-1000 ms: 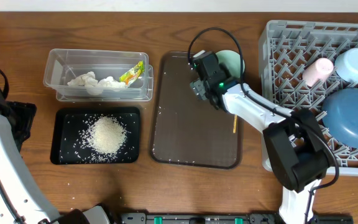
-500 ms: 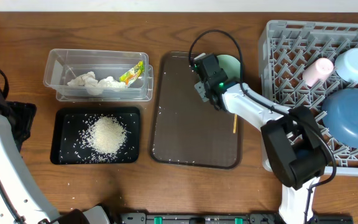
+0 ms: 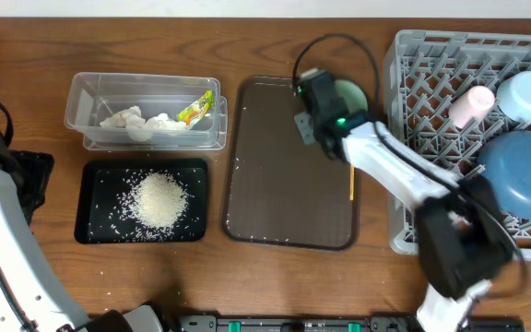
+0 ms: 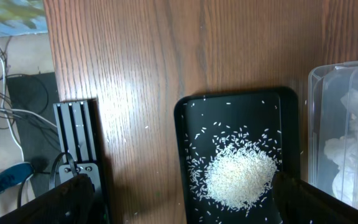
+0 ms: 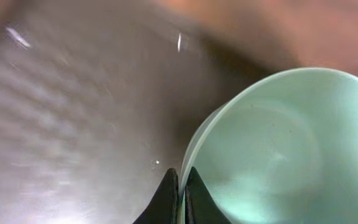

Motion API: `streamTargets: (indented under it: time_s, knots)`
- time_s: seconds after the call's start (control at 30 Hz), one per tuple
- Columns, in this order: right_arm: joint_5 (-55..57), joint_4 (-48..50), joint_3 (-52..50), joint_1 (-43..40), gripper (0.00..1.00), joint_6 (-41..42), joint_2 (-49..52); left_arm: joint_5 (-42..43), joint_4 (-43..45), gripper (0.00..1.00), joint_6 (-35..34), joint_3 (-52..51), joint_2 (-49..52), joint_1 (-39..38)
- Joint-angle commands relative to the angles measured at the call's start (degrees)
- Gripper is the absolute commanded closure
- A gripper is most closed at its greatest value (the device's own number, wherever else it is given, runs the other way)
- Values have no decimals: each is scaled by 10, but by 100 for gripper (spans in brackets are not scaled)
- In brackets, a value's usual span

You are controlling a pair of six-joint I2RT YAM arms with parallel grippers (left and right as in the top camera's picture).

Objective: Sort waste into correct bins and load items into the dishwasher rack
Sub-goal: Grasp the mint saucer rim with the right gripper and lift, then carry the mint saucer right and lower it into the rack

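Observation:
My right gripper is shut on the rim of the mint green dish, one finger inside and one outside. Overhead, that dish shows at the brown tray's far right corner, half hidden by the right gripper. A thin wooden stick lies at the tray's right edge. The grey dishwasher rack holds the pink cup, the small light blue bowl and the large dark blue bowl. My left gripper is open above the black tray holding rice.
The clear tub holds white tissue wads and a green-and-yellow wrapper. The black tray with rice lies in front of it. A dark brown serving tray lies between the bins and the rack. The left arm stands at the table's left edge.
My right gripper has closed on the mint dish's rim and shifted slightly right and back. The left arm has not moved.

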Motion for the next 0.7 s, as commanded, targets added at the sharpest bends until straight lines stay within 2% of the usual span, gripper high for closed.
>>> streamTargets:
  time_s: [0.0, 0.2, 0.33, 0.5, 0.67]
  knots:
    - [-11, -22, 9, -14, 99, 49, -114, -5, -2, 6, -9, 1, 1, 2]
    - [-81, -151, 9, -94, 99, 130, -250, -5, -2, 6, -9, 1, 1, 2]
    - [-153, -229, 6, -176, 99, 172, -299, -5, -2, 6, -9, 1, 1, 2]
    - [-248, -272, 0, -286, 99, 167, -307, -5, -2, 6, -9, 1, 1, 2]
    - [-471, -243, -29, -387, 99, 127, -306, -5, -2, 6, -9, 1, 1, 2]
